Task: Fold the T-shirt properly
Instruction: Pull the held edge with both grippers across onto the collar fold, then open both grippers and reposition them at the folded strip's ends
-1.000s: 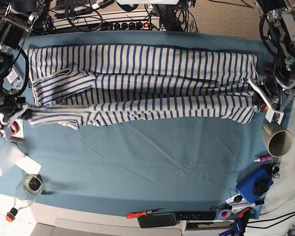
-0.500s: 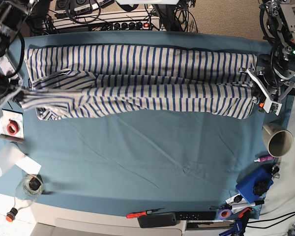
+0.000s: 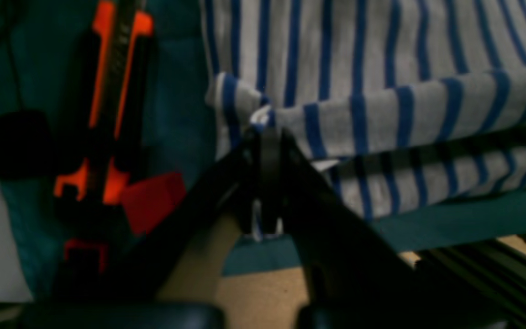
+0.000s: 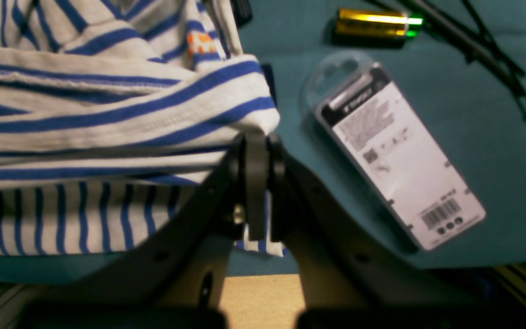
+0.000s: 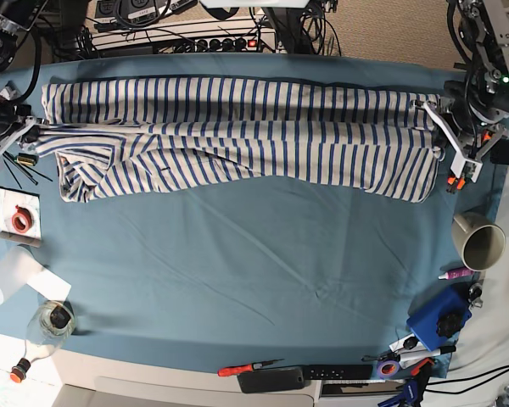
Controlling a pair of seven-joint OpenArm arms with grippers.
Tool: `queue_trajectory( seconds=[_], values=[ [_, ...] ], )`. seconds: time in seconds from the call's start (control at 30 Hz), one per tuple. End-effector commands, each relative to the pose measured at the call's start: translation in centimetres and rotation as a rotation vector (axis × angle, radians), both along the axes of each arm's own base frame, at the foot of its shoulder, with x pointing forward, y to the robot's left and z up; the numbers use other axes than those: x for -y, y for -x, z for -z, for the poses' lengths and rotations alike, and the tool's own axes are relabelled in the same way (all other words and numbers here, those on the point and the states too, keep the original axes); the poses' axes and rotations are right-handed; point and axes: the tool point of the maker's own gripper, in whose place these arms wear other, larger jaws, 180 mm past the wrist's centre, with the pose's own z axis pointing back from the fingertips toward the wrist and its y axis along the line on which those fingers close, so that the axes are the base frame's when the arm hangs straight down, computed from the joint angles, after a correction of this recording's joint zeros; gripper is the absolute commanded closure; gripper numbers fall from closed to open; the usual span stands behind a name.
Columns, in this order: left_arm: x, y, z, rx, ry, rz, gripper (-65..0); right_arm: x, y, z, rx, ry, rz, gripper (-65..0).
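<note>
Both pincers, left pincer and right pincer, clamp edges of the white blue-striped cotton T-shirt. I keep tension even, lay the fold flat on the teal-covered counter.

Two robot arms reach in from opposite ends of the counter. The left gripper, at the right edge of the base view, has its dark jaws pressed together, pinching a fold of the T-shirt. The right gripper, at the left edge of that view, is likewise clamped on the shirt's edge. Both wrists are held well above the counter.
</note>
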Motion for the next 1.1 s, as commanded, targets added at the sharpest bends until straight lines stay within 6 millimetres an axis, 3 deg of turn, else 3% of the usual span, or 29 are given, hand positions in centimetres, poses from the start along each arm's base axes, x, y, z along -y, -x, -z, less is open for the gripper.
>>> queue_trajectory(
  seconds=[0.0, 0.23, 0.47, 0.77, 0.8, 0.93, 1.07],
  values=[
    [-1.1, -0.3, -0.7, 0.019, -0.049, -0.013, 0.0, 1.4, -0.3, -1.5, 0.020, 0.063, 0.003, 0.0],
    [-1.2, -0.1, -0.6, 0.012, -0.055, -0.016, 0.0, 1.4, 0.7, -0.8, -0.012, 0.063, 0.002, 0.0],
    [-1.2, 1.5, 0.4, -0.038, -0.056, -0.015, 0.0, 2.3, 2.0, -0.2, -0.067, 0.108, 0.031, 0.0],
    [-1.1, 1.5, 0.4, -0.031, -0.057, -0.004, 0.0, 2.3, 2.3, 0.0, -0.085, 0.109, 0.019, 0.0],
    [-1.1, 1.5, 0.4, -0.031, -0.057, -0.004, -2.3, 2.2, 2.3, 0.0, -0.086, 0.110, 0.013, 0.0],
    [-1.1, 1.5, 0.4, -0.031, -0.057, -0.004, -19.6, 1.7, 2.0, -0.1, -0.069, 0.084, 0.005, -12.0],
    [-1.1, 1.6, 0.4, -0.034, -0.057, -0.004, -21.3, 0.3, 1.2, -0.3, -0.020, 0.006, -0.019, -12.6]
  ],
)
